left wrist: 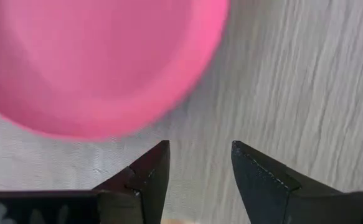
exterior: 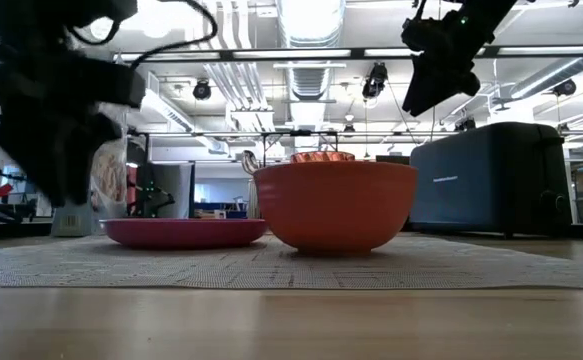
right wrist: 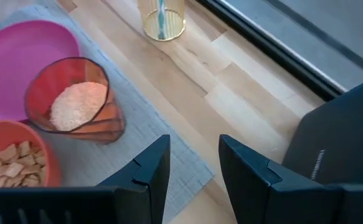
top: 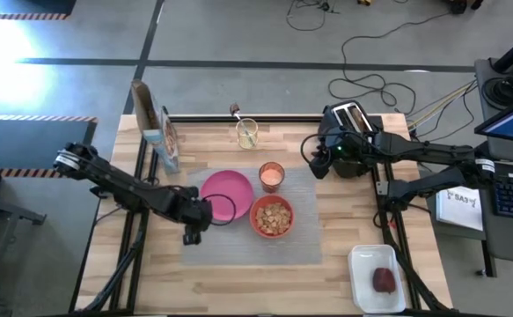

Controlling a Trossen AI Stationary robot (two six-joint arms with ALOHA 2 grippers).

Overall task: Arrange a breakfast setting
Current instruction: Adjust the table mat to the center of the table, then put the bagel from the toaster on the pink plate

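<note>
The left end effector (top: pixel 192 231), jaws parted and empty, hangs just beside the pink plate (top: pixel 227 190) on the placemat (top: pixel 304 251); a careless sweep could shove the plate into the bowl (top: pixel 273 217).

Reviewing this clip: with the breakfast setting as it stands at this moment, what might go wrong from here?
1. The left gripper, fingers apart and empty, hangs at the edge of the pink plate; a careless move might nudge the plate into the cereal-filled bowl.
2. The right gripper, also open and empty, sits between the toaster and the filled cup; swinging toward the placemat might tip the cup and spill it.
</note>
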